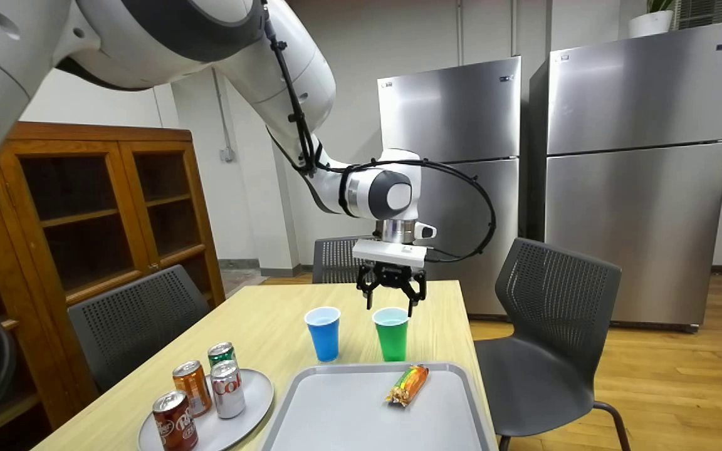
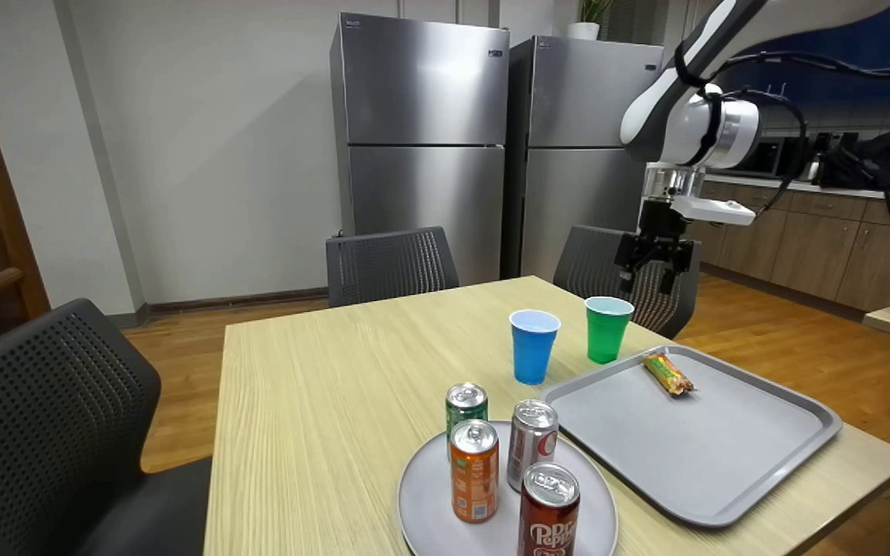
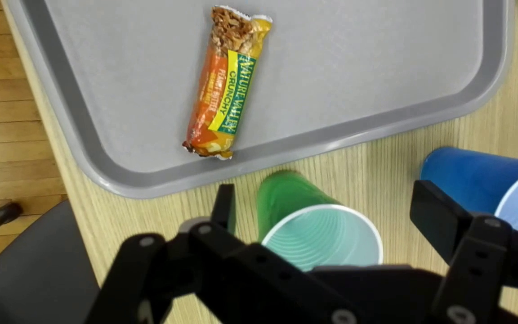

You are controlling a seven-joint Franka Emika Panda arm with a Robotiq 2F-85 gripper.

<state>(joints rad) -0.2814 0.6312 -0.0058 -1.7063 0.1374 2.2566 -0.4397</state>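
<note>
- Currently your gripper [image 2: 647, 286] has its fingers spread wide, with nothing pinched between them.
- Nearest to it is the green cup [image 3: 319, 220], standing upright on the table [image 3: 394, 189] just outside the rim of the gray tray [image 3: 353, 67]; its long axis runs vertical, mouth up.
- From your fingertips the green cup lies below: framed between them in the wrist view, though an exterior view shows the tips above its rim and off to one side.
- On one flank stands the blue cup [image 3: 488, 180], upright and near, partly behind a finger in the wrist view; a strip of the table shows between the cups.
- On the opposite flank, the table's edge runs past, with a chair [image 1: 536, 382] beyond.
- On the gray tray, the wrapped granola bar [image 3: 227, 85] lies slantwise, one end close to the rim nearest the green cup.
</note>
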